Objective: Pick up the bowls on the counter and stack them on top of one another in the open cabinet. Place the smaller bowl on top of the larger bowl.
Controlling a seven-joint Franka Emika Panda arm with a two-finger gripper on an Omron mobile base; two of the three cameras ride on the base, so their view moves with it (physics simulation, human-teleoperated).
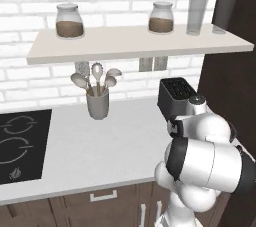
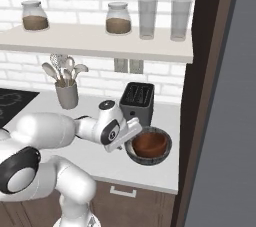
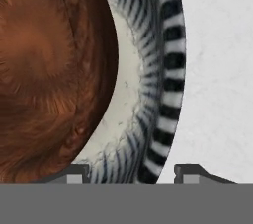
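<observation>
On the right end of the light-grey tabletop (image 2: 95, 163), just in front of the black toaster (image 2: 137, 102), the smaller bowl (image 2: 149, 144) sits nested inside the larger bowl (image 2: 162, 155). The reddish-brown one rests in the hollow of the dark ribbed one, whose paler rim shows all round it. Both stand close to the tall dark brown cabinet (image 2: 207, 96) at the right.

The white arm reaches across from the left, and its claw (image 2: 131, 147) hangs low at the left side of the bowls. From the hand's own camera the two dark fingertips (image 3: 190, 172) straddle the striped rim of the larger bowl (image 3: 168, 80): one tip stands inside, over the pale inner wall, the other outside over the bare tabletop (image 3: 220, 70). The jaws stand partly apart with the rim between them; whether they already press on it I cannot tell. The smaller bowl (image 3: 49, 70) shows there beside that rim.

Up on the wall, the open cabinet (image 2: 100, 41) carries two lidded jars of brown stuff (image 2: 118, 18) and two clear glasses (image 2: 147, 18). Below it, farther left on the tabletop, a grey cup of pale utensils (image 1: 97, 98) stands near the wall, and the black hob (image 1: 22, 143) lies at the far left.
</observation>
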